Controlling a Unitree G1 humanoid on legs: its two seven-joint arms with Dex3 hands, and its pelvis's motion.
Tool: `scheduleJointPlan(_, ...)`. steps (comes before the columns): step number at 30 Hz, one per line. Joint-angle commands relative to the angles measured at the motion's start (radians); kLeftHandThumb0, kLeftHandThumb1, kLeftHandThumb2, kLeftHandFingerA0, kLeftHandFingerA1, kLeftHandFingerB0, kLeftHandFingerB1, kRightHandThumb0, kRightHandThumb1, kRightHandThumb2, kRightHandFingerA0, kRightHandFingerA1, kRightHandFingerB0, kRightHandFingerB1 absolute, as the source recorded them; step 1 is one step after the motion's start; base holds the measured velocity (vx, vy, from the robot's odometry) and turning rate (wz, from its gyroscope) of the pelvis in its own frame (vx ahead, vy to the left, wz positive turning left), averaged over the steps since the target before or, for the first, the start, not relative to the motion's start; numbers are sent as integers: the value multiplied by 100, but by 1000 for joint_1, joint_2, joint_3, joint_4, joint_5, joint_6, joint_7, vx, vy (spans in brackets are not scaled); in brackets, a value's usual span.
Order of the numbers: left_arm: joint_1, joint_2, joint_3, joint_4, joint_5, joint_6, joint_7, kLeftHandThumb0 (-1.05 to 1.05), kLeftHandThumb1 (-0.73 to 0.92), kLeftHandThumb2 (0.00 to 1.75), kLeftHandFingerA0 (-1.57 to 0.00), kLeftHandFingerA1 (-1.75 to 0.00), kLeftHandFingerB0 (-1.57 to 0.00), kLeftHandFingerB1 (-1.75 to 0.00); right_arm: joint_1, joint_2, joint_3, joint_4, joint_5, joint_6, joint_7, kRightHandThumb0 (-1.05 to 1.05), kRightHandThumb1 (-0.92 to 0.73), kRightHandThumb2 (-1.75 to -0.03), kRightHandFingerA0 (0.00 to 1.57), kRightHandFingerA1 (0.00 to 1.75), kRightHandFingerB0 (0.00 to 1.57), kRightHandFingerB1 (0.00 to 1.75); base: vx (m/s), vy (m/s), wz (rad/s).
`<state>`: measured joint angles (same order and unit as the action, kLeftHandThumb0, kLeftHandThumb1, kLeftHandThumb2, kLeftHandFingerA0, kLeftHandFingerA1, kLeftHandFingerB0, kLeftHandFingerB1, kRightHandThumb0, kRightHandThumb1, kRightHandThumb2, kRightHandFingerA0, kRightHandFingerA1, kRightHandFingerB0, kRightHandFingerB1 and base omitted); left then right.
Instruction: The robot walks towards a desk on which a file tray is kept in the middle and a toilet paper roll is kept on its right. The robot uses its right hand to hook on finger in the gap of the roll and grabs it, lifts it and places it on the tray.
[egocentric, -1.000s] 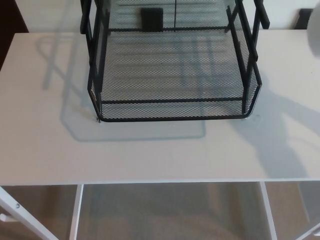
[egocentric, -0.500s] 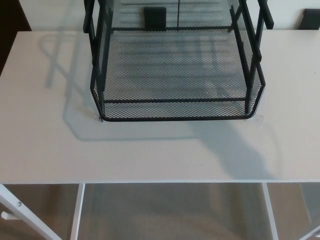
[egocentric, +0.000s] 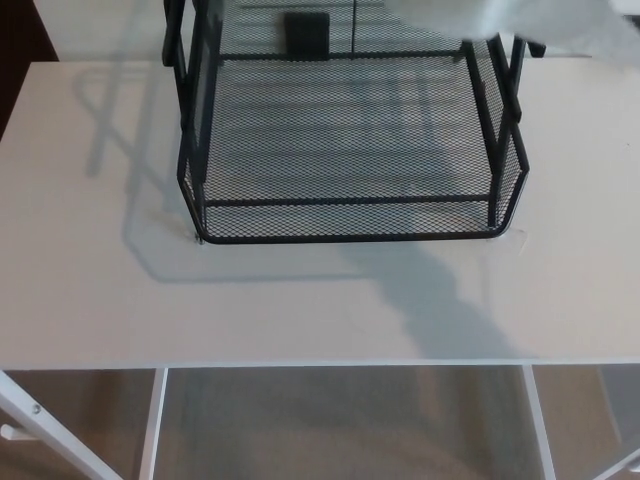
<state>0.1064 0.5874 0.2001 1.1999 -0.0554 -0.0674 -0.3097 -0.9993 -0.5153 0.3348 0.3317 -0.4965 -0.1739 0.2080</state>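
Note:
A black mesh file tray (egocentric: 350, 237) stands in the middle of the white desk (egocentric: 90, 280), its lowest shelf holding nothing. A blurred white shape (egocentric: 520, 22), likely the toilet paper roll, hangs at the top right edge of the head view, above the tray's back right corner. What holds it is hidden. An arm-like shadow (egocentric: 440, 300) falls across the desk in front of the tray. Neither hand shows.
A small black block (egocentric: 306, 30) sits behind the tray at the top. The desk's front edge runs across the lower part of the picture, with white frame legs (egocentric: 150, 430) and beige floor below it.
The blurred white shape has come into the top right, over the tray's back corner. The shadow on the desk has moved left, from the right edge to in front of the tray.

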Motion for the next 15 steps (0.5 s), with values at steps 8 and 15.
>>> scheduleJointPlan(8,-1,1,-18,20,21,-43,9,-102,92,69,-43,-90,-30,-77,-53,143,152,153,-79,-28,91,-33,-56,-59,84,165,88,64,0,0,0)
scheduleJointPlan(15,0,-1,-20,17,21,-45,3,-100,92,68,-43,-89,-30,-77,-32,153,207,162,-126,-63,95,-36,-53,-56,84,166,91,64,0,0,0)
